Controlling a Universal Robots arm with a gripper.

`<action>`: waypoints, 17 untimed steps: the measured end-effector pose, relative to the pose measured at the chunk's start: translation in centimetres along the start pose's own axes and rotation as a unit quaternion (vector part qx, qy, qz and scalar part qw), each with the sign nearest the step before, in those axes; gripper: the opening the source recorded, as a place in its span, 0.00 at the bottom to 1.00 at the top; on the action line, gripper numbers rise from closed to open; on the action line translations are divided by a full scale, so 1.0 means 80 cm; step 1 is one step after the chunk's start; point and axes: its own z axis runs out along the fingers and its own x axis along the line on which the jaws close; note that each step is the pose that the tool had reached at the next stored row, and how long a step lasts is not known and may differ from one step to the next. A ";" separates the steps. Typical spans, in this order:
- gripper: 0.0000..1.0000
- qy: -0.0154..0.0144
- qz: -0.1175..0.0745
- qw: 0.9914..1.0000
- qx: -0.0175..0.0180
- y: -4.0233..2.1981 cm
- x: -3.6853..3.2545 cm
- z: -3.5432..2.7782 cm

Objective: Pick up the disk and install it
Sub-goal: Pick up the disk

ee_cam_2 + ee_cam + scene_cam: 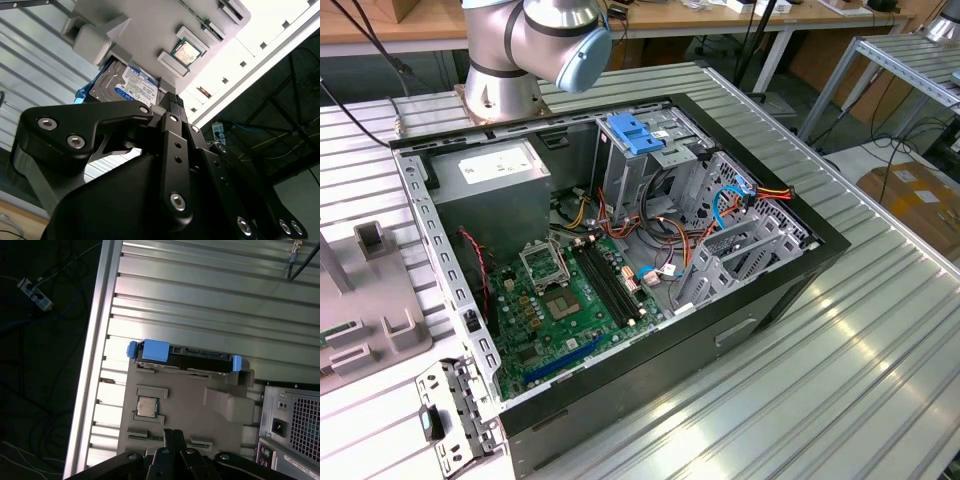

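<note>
The disk (pixel 185 359) sits in a grey holder (pixel 190 400) on the tabletop (pixel 200 290), well apart from the hand (pixel 172 434), which appears closed on nothing

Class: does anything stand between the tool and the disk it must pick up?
Nothing visible does. In the first wrist view the tool hangs above the grey holder, apart from the disk at the holder's edge, with open space between.
</note>
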 end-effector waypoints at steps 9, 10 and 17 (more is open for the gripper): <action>0.11 0.000 -0.011 1.000 0.000 0.0000 0.0000 0.0000; 0.11 0.001 -0.014 1.000 0.000 0.0000 0.0000 0.0000; 0.11 0.001 -0.025 1.000 -0.001 0.0000 0.0000 0.0000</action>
